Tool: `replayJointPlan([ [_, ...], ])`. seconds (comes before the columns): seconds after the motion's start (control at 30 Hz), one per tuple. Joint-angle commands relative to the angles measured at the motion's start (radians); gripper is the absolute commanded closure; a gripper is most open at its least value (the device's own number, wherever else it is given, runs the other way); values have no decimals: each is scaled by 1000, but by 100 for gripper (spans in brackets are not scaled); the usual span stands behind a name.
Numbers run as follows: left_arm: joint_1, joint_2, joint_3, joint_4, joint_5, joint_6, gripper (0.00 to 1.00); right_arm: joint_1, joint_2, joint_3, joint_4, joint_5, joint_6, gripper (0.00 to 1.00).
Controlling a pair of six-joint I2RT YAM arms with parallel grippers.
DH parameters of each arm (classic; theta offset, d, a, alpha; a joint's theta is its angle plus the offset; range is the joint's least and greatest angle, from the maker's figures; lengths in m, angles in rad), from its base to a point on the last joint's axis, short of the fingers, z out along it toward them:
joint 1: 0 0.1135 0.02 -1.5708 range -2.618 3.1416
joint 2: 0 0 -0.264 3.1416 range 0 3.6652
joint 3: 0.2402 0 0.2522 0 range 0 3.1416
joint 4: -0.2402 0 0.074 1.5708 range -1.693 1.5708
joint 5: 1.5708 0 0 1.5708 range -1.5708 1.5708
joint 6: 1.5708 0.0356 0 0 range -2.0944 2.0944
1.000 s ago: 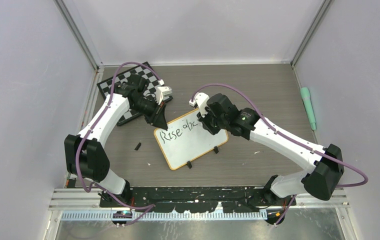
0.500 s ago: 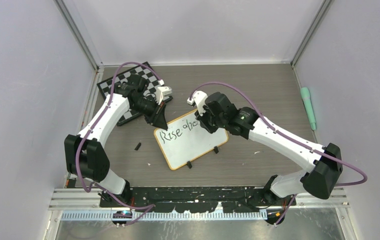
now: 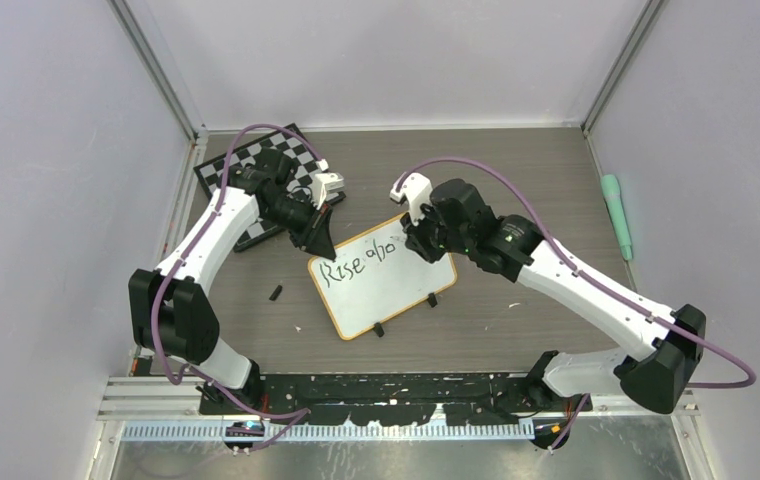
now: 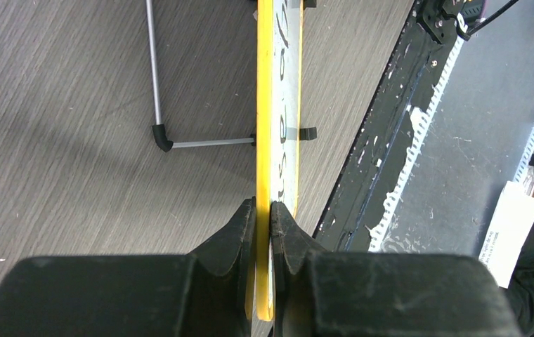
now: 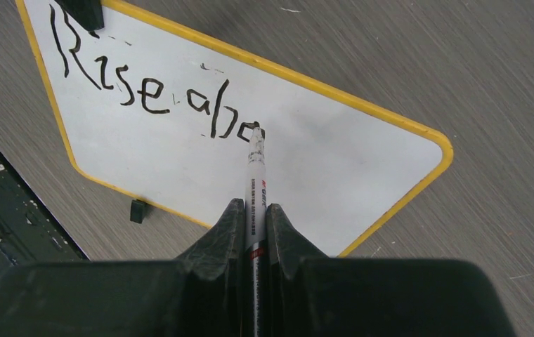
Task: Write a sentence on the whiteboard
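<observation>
The whiteboard (image 3: 381, 285) lies tilted in the middle of the table; it also shows in the right wrist view (image 5: 320, 168) and edge-on in the left wrist view (image 4: 264, 105). The sentence (image 3: 356, 262) reads "Rise abo" in black (image 5: 152, 91). My left gripper (image 3: 318, 243) (image 4: 263, 210) is shut on the board's top yellow rim near its left corner. My right gripper (image 3: 418, 240) (image 5: 254, 210) is shut on a white marker (image 5: 255, 189), whose tip is lifted off the board near the last "o".
A chessboard (image 3: 256, 175) lies at the back left under the left arm. A large mint-green bat-like object lies at the right edge. A small black cap (image 3: 275, 293) lies left of the whiteboard. A grey stand leg (image 4: 157, 91) shows behind the board.
My right gripper has lifted away from the board with the marker, and the writing has grown from "Rise abc"-like strokes to "Rise abo". The left gripper and the board have not moved.
</observation>
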Motion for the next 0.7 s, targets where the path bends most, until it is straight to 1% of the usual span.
replayJointPlan([
  [0.0,-5,-3,21,0,7,32,99,-4,-28,-10,39,2,-8,100],
  [0.1,-5,8,25,0,10,35,99,-4,-10,-16,39,64,-14,100],
  [0.37,-5,9,27,-3,11,37,99,-9,5,-32,56,104,-24,100],
  [0.67,-5,11,25,-2,8,39,100,-12,29,-33,79,84,-30,100],
])
